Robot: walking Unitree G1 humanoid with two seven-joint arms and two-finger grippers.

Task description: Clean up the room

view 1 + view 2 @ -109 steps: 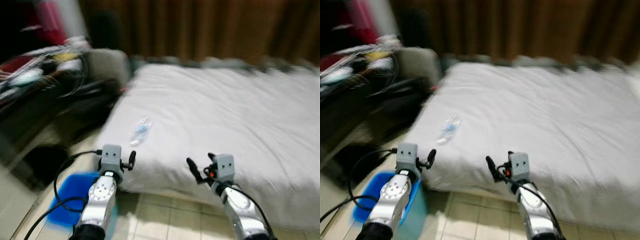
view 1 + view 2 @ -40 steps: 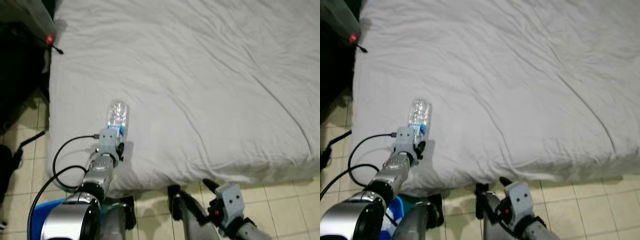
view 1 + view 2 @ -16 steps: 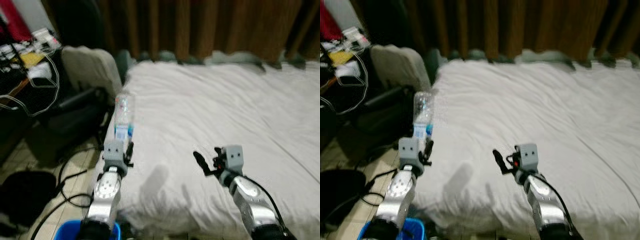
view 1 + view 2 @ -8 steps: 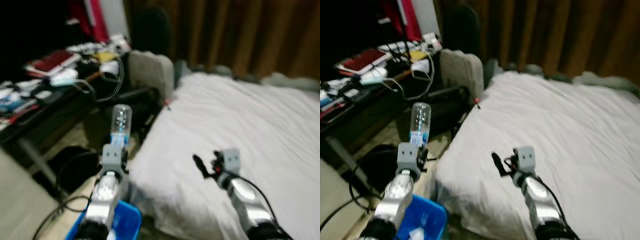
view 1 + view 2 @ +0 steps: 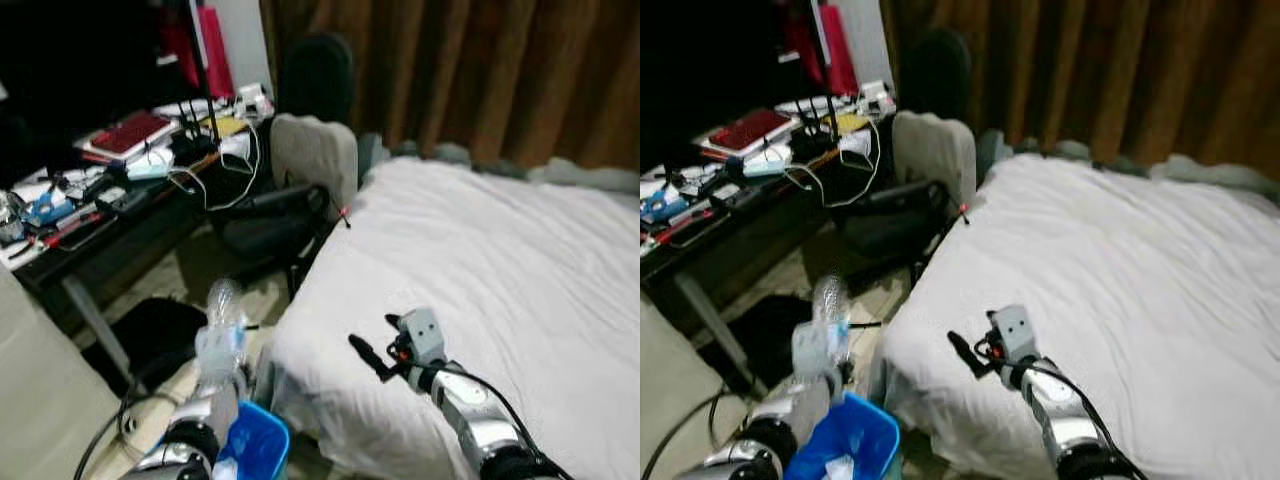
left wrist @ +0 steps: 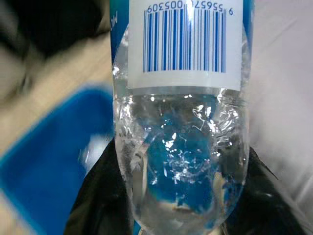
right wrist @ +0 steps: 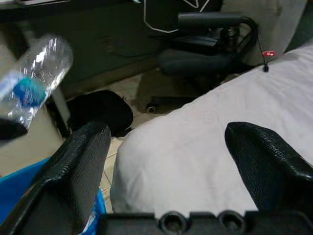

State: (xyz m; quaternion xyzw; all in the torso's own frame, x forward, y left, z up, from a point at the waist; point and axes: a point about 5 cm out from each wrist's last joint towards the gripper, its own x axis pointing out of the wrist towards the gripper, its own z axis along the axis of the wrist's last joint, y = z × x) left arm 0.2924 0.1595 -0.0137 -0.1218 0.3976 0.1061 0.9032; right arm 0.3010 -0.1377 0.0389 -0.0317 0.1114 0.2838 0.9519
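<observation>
Brown curtains hang behind our white-sheeted bed, with a cluttered dark desk and a grey-draped black chair on our left. Our left gripper is closed on a clear plastic water bottle, neck downward, held over the floor just above the blue plastic bin by the bed corner. Its white label shows a barcode reading 9556570005309. Our right gripper hovers spread wide and empty over the bed's near corner.

Head pair looks forward-down; wrist cams close; all share blue bin.
</observation>
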